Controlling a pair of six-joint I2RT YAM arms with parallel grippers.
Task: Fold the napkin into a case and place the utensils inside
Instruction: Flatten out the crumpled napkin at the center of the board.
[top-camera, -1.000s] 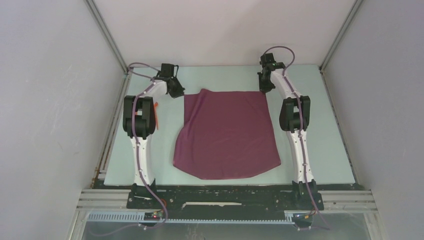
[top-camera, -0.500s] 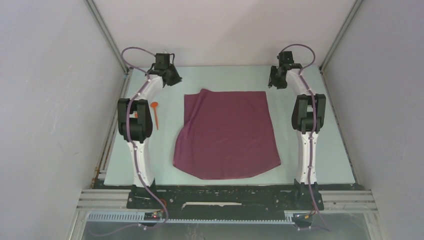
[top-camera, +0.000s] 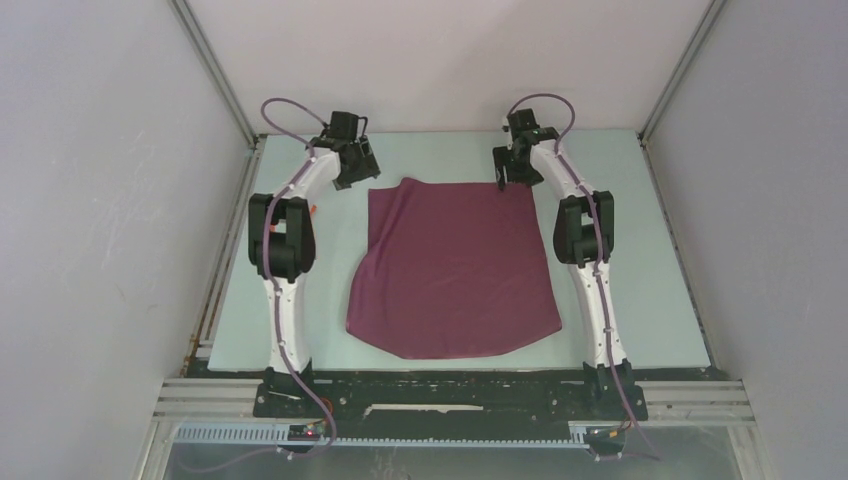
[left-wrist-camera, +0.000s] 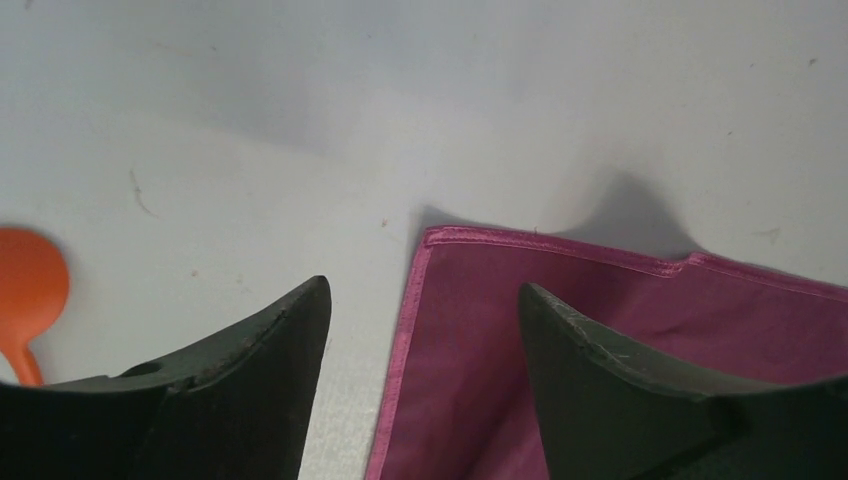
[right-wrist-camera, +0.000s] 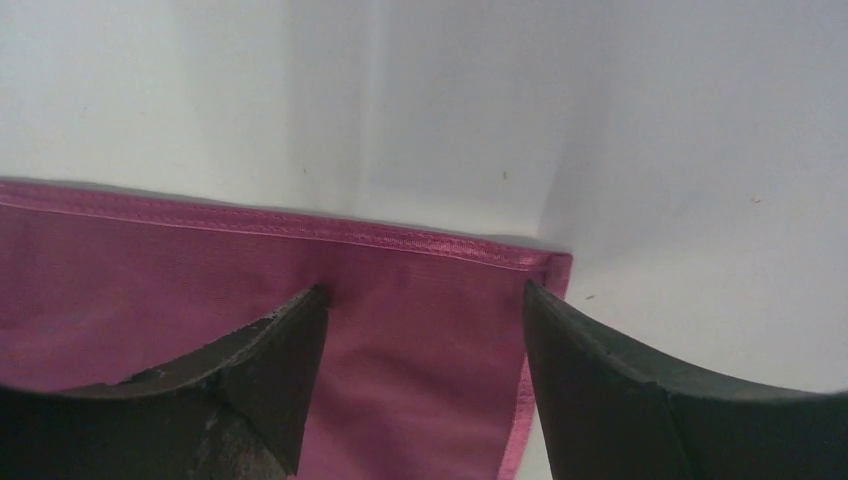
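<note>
Left pincer wide, right pincer wide. Napkin far corners just ahead of my tips (still flat). Orange spoon left of left pincer. Step: straighten napkin. Next: drop, pinch both hems.

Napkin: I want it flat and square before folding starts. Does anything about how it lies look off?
Yes. The napkin lies out of square: its near edge bows out wider than the far edge, and the far hem humps near the left corner.

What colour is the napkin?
The napkin is dark maroon with a shiny pinker hem; the wrist views show it best.
</note>
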